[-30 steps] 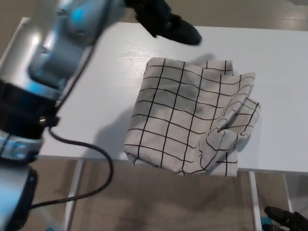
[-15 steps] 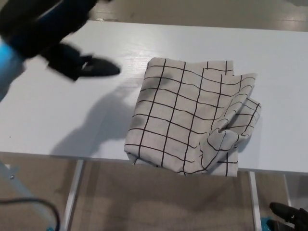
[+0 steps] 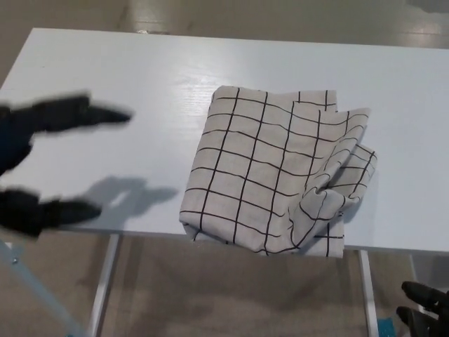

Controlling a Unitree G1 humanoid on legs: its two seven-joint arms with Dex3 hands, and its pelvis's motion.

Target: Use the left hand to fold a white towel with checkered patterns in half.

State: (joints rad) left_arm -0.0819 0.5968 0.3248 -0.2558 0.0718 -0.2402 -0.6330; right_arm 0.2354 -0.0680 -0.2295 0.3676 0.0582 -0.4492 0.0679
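Towel (image 3: 270, 175) on table (image 3: 140, 77) front edge, already doubled, rumpled at right. L hand (image 3: 42, 165) clear at left, fingers spread, empty. Fold looks done; next maybe smooth.

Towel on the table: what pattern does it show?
White towel with a black grid check, head view.

white towel (image 3: 270, 179) with black grid, folded, rumpled right side, overhanging table's near edge
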